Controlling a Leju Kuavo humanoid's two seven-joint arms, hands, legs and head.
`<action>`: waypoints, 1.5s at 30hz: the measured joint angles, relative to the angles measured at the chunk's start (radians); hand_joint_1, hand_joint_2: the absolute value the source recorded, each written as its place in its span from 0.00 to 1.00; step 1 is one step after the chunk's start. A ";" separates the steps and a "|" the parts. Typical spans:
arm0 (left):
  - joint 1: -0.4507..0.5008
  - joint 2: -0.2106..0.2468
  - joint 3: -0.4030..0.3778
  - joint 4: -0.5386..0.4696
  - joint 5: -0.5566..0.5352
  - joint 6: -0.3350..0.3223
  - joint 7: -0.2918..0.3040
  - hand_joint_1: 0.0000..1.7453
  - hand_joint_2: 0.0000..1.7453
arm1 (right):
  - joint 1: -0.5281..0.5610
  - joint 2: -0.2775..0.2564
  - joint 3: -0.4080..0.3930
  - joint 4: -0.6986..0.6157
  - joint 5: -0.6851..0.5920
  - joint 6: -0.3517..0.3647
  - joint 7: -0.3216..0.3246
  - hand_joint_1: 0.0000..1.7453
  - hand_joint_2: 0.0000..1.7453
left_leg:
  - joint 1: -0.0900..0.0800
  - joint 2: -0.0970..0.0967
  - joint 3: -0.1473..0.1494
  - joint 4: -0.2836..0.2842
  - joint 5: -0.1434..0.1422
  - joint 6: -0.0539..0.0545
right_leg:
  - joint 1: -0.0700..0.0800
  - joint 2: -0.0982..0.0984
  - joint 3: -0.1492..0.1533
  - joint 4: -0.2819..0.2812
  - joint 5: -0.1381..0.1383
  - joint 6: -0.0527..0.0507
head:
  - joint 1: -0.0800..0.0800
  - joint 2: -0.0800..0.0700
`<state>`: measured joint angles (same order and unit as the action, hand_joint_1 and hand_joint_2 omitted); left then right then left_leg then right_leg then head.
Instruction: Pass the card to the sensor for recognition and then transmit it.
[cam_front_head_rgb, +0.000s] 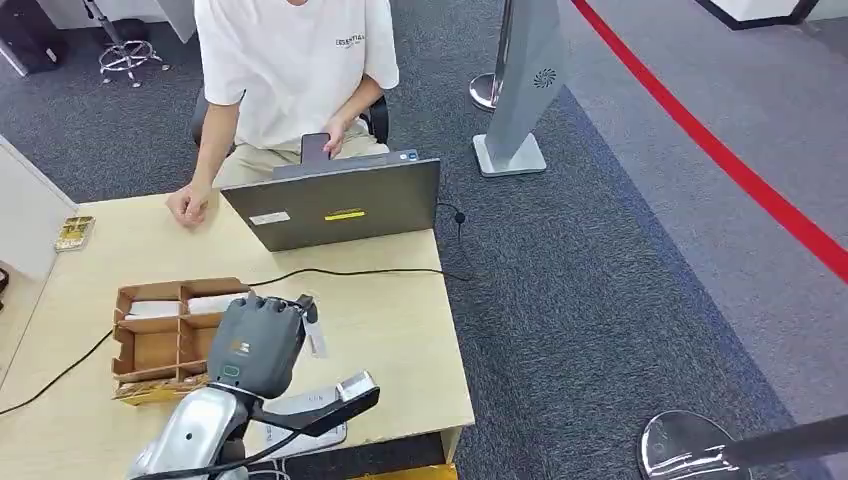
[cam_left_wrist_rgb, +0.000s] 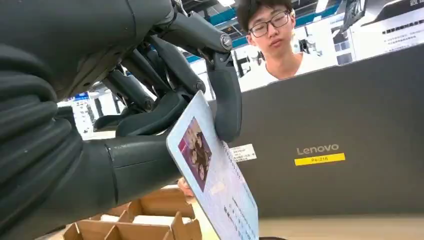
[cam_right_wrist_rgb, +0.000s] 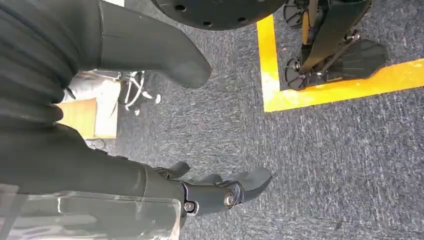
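I see the left hand (cam_front_head_rgb: 262, 340) raised above the wooden table (cam_front_head_rgb: 400, 330), pinching the ID card (cam_left_wrist_rgb: 212, 172) between thumb and a finger, just beside the compartmented cardboard box (cam_front_head_rgb: 165, 335). The card hangs tilted below the fingertips, its photo side facing away from the grey laptop (cam_front_head_rgb: 335, 205). Right hand (cam_right_wrist_rgb: 200, 192) hangs over carpet, fingers apart, holding nothing.

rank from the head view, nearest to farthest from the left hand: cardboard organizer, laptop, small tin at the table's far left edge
From the left hand:
1. Cardboard organizer, right beside it on its left.
2. Laptop, ahead at the table's far side.
3. Small tin, far left edge.
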<state>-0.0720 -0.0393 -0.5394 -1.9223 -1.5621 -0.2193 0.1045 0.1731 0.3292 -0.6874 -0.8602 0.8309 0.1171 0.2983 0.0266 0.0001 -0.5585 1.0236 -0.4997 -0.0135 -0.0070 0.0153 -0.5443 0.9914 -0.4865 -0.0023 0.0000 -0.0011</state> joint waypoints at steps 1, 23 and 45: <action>0.000 0.001 0.000 0.000 0.000 0.000 0.000 1.00 1.00 | 0.000 0.000 0.000 -0.001 0.000 0.000 0.000 0.00 1.00 | 0.000 0.000 0.000 0.000 0.000 0.000 | 0.000 0.000 0.000 0.000 0.000 0.000 | 0.000 0.000; 0.090 0.017 0.014 -0.016 0.000 0.012 0.045 1.00 1.00 | 0.010 0.001 0.000 -0.035 0.019 0.022 0.048 0.00 1.00 | 0.000 0.000 0.000 0.000 0.000 0.000 | 0.000 0.000 0.000 0.000 0.000 0.000 | 0.000 0.000; 0.179 0.023 0.043 -0.016 0.000 0.019 0.064 1.00 1.00 | 0.018 0.003 -0.024 -0.056 0.065 0.053 0.027 0.00 1.00 | 0.000 0.000 0.000 0.000 0.000 0.001 | 0.000 0.000 0.000 0.000 0.000 0.000 | 0.000 0.000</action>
<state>0.1070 -0.0168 -0.4967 -1.9387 -1.5621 -0.2003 0.1682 0.1911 0.3323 -0.7111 -0.9167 0.8961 0.1701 0.3254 0.0264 0.0001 -0.5585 1.0236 -0.5002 -0.0128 -0.0071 0.0151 -0.5441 0.9913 -0.4869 -0.0018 -0.0004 -0.0011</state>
